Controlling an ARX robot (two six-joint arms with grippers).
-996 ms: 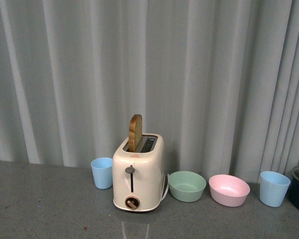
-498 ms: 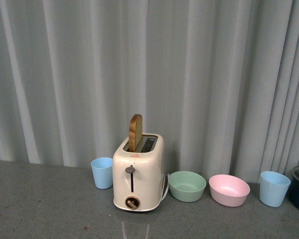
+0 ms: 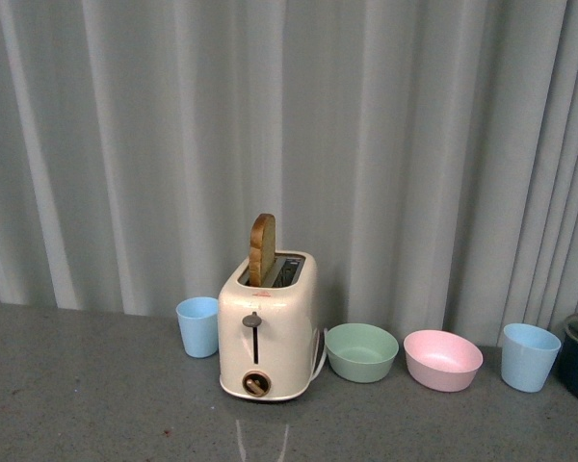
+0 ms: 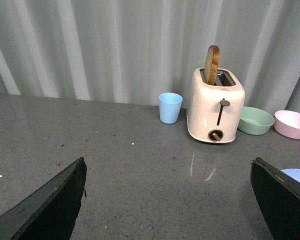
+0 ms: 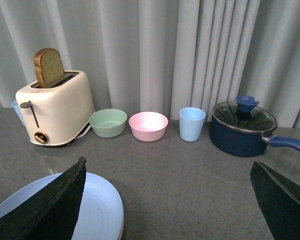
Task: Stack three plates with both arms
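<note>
A light blue plate (image 5: pixel 97 210) lies on the grey table close under my right gripper (image 5: pixel 167 205), partly hidden behind one black finger (image 5: pixel 50 205). A thin tan edge shows under its rim; I cannot tell what that is. The right gripper is open and holds nothing. In the left wrist view a sliver of the light blue plate (image 4: pixel 297 176) shows beside one finger (image 4: pixel 282 200). My left gripper (image 4: pixel 167 205) is open over bare table. The front view shows no plate and no arm. No pink plate is in view.
Along the grey curtain stand a cream toaster (image 3: pixel 268 327) with a slice of bread, a blue cup (image 3: pixel 197 325), a green bowl (image 3: pixel 361 351), a pink bowl (image 3: pixel 443 359) and another blue cup (image 3: pixel 530 356). A dark blue lidded pot (image 5: pixel 245 127) sits furthest right.
The front view has shifted a little, so the toaster, bowls and cups sit slightly higher in the picture. Nothing on the table has moved.
</note>
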